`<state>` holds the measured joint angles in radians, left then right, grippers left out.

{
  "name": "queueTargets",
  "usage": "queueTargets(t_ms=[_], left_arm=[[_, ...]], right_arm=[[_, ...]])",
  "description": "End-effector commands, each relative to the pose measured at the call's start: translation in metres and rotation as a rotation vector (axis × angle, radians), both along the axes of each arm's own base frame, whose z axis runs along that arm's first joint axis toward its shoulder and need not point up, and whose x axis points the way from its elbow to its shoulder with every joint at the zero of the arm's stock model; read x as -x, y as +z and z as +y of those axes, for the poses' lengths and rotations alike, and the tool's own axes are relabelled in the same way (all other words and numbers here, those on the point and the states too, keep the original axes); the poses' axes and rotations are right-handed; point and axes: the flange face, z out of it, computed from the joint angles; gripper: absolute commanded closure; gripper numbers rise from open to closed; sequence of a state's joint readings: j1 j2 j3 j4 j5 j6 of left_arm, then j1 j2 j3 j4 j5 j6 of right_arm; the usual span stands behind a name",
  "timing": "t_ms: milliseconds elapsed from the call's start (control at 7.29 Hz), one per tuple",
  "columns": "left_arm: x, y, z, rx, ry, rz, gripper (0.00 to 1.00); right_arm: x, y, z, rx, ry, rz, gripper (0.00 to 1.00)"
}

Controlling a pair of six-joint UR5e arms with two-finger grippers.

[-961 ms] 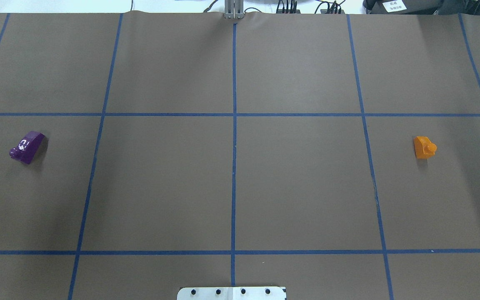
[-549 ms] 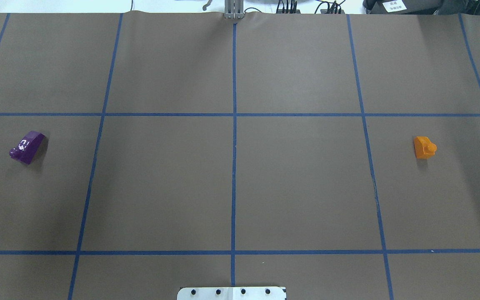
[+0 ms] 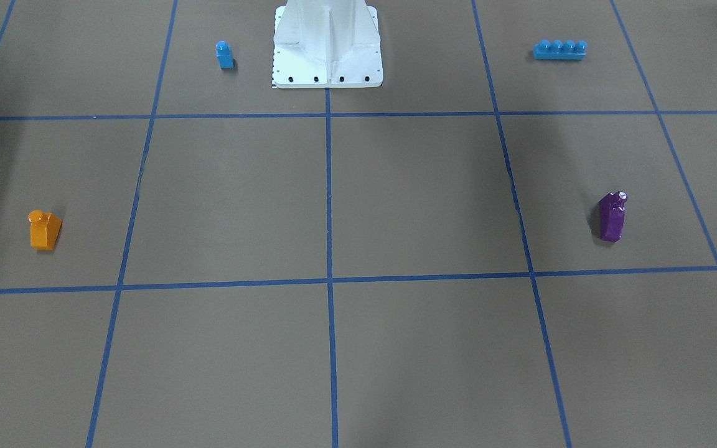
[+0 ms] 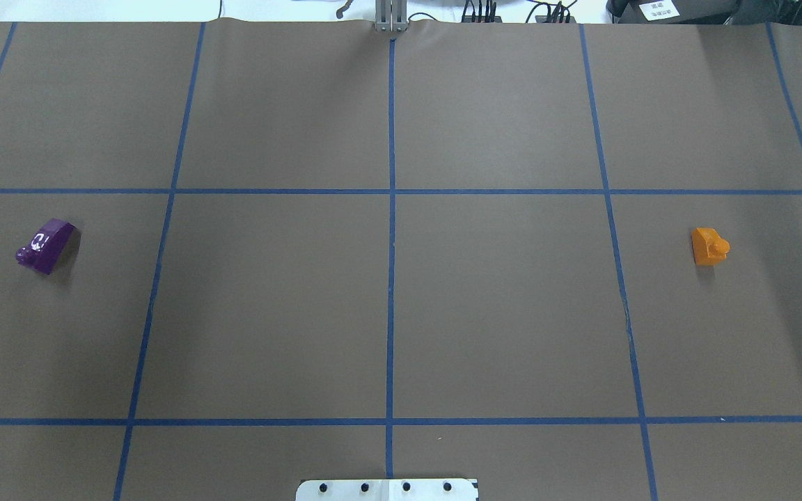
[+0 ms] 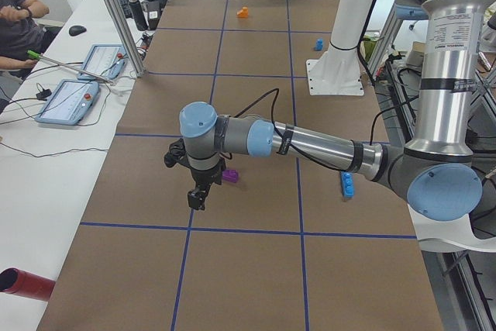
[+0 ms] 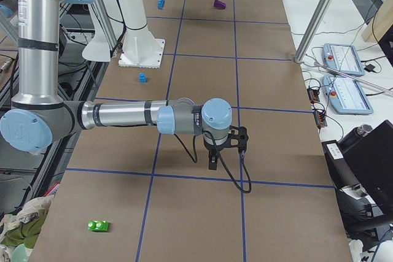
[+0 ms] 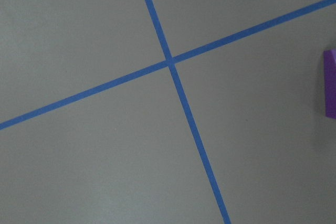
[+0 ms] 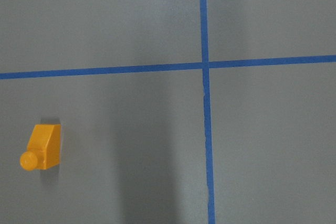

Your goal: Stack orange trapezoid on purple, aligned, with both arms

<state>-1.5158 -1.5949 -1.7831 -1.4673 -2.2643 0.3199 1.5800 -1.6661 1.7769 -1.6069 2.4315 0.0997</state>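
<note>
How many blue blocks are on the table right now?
2. The small blue block stands beside the white pedestal, on the robot's right side; the long blue brick lies farther off on its left side. I see no others, though some table lies outside the views.

The left arm (image 5: pixel 310 143) stretches out nearly level, its left gripper (image 5: pixel 198 201) pointing straight down. The right arm (image 6: pixel 120 115) takes the same pose, right gripper (image 6: pixel 212 162) downward. The jaws of both stand wide open.
</note>
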Motion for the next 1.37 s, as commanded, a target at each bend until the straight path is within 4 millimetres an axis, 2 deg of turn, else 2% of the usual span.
queueTargets(t_ms=[0, 137, 275, 412, 549, 961, 1235], left_arm=[[-0.044, -0.015, -0.007, -0.020, 0.030, 0.013, 0.00], [-0.081, -0.017, -0.006, 0.095, -0.079, 0.040, 0.00], [-0.118, -0.015, 0.005, 0.130, -0.152, 0.081, 0.00], [-0.151, -0.008, 0.022, 0.143, -0.182, 0.123, 0.00], [-0.182, 0.001, 0.027, 0.169, -0.200, 0.152, 0.00], [-0.246, 0.032, 0.035, 0.162, -0.204, 0.132, 0.00], [-0.272, 0.036, 0.041, 0.171, -0.159, 0.121, 0.00]], right_arm=[[0.001, -0.015, -0.006, -0.031, -0.002, -0.001, 0.00], [0.001, -0.021, -0.011, -0.040, 0.001, -0.004, 0.00], [0.002, -0.018, -0.011, -0.030, 0.001, -0.008, 0.00], [0.002, -0.014, -0.010, -0.022, 0.002, -0.005, 0.00], [0.002, -0.015, -0.010, -0.025, 0.002, -0.005, 0.00], [0.002, -0.014, -0.011, -0.020, 0.004, -0.005, 0.00], [0.002, -0.014, -0.011, -0.019, 0.005, -0.005, 0.00]])
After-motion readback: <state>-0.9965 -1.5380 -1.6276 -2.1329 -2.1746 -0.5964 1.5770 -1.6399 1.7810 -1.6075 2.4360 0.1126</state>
